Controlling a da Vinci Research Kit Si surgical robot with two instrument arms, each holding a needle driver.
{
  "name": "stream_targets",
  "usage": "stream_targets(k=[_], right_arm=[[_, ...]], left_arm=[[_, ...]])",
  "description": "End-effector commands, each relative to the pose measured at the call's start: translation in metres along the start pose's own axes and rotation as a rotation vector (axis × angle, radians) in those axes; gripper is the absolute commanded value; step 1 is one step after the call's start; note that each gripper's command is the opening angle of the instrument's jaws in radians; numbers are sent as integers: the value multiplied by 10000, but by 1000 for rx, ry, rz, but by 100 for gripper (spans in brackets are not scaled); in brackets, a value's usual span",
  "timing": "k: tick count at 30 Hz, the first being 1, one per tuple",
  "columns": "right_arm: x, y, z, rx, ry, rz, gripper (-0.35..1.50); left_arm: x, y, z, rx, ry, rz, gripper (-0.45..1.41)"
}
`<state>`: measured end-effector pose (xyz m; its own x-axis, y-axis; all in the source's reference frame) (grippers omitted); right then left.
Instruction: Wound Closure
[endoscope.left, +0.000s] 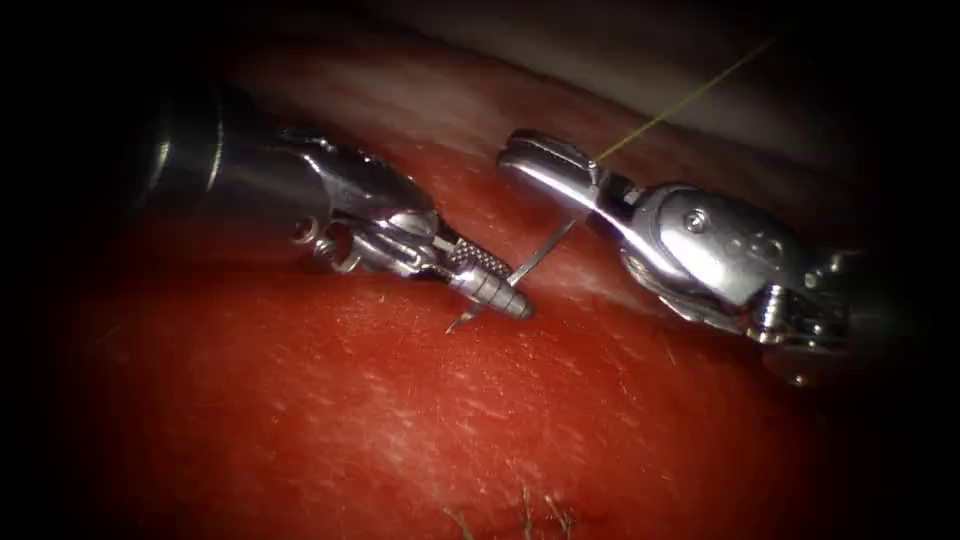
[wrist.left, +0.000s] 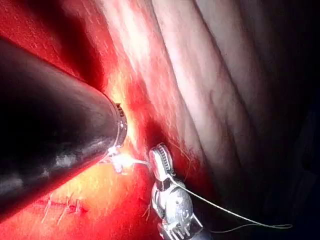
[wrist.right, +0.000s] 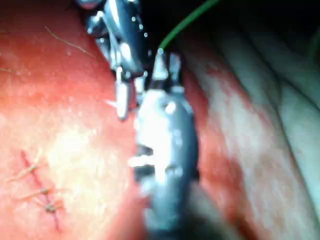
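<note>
My left tool (endoscope.left: 497, 290) reaches in from the left, its jaws shut on the curved needle (endoscope.left: 540, 252) near the middle of its curve. One end of the needle (endoscope.left: 455, 326) pokes out below the jaws, just over the red tissue (endoscope.left: 400, 420); I cannot tell whether it touches. The other end runs up under my right tool (endoscope.left: 535, 163), whose jaws look shut just above it. The thread (endoscope.left: 690, 95) comes out from behind the base of those jaws and goes up to the right. Whether they pinch it is hidden. The thread (wrist.right: 185, 22) and needle (wrist.left: 136, 161) show in both wrist views.
Earlier stitches (wrist.right: 41, 192) close a stretch of the cut, also seen as stitches (wrist.left: 62, 207) from the left arm. Short cut thread ends (endoscope.left: 530, 508) stick up near the front. Pale tissue (endoscope.left: 560, 80) lies behind both tools.
</note>
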<state>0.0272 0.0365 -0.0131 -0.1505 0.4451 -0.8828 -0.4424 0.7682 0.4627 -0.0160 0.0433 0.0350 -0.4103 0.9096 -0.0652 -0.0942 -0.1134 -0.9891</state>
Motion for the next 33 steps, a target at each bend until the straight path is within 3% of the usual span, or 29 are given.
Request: stream_targets(k=[1,4,5,6,7,8,15,17,18,19,21,25,31,33], right_arm=[[-1,0,10,3,7,1,-35],[-1,-2,11,12,9,2,-35],[-1,-3,12,18,11,4,-35],[-1,-4,13,18,11,4,-35],[-1,-5,14,18,11,4,-35],[-1,-5,14,18,12,4,-35],[-1,-9,17,13,11,6,-35],[1,-9,19,-20,-3,9,14],[4,-9,21,-55,-14,12,73],[10,-7,24,-80,-40,17,113],[17,-7,27,-122,-94,23,135],[25,-12,26,-227,-129,13,136],[34,-17,18,-417,-190,-22,116],[36,-17,17,-436,-183,-28,113]], left_arm=[[-4,-5,7,-4,-10,1,67],[-5,-4,6,-30,-6,-16,53],[-4,-4,5,-56,5,-27,25],[-3,-3,4,-72,15,-30,16],[0,-2,3,-113,42,-35,-17],[2,-2,2,-132,51,-49,-35],[0,3,-7,-167,40,-58,-35],[2,4,-9,-156,55,-61,-35],[4,4,-11,-149,64,-63,-35],[6,4,-13,-137,81,-67,-35],[10,3,-17,-114,115,-74,-35],[16,2,-23,-62,188,-83,-35],[19,5,-23,-10,245,-68,-35],[19,5,-21,-6,249,-69,-35]])
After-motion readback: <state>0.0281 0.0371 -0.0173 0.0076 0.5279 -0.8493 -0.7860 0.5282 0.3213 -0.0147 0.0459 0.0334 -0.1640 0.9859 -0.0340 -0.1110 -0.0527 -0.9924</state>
